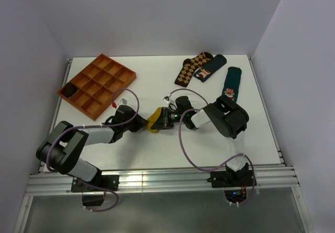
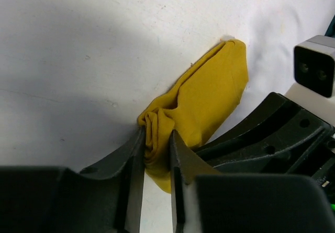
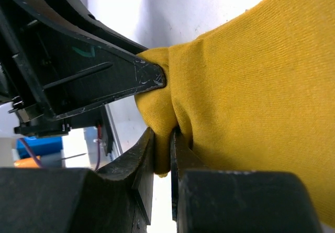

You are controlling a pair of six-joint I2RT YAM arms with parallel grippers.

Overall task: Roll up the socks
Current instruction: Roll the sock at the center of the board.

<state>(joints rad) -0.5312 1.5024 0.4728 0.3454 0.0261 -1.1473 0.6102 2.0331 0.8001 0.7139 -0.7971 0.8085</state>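
The mustard-yellow sock [image 1: 155, 120] lies bunched on the white table between my two grippers. In the left wrist view the sock [image 2: 204, 99] stretches away up and right, its near end folded into a thick wad pinched between my left gripper's [image 2: 157, 139] jaws. My left gripper [image 1: 144, 124] is shut on that wad. From the opposite side my right gripper [image 1: 163, 119] is shut on a fold of the sock [image 3: 251, 97]; its jaws [image 3: 163, 139] nip the yellow fabric tightly. The left gripper's dark finger [image 3: 104, 81] shows just above that fold.
An orange compartment tray [image 1: 97, 84] sits at the back left with a dark item in one cell. A brown argyle sock [image 1: 191, 68] and two dark green socks [image 1: 212, 68] [image 1: 231, 86] lie at the back right. The right arm's cable [image 1: 183, 149] loops over the table.
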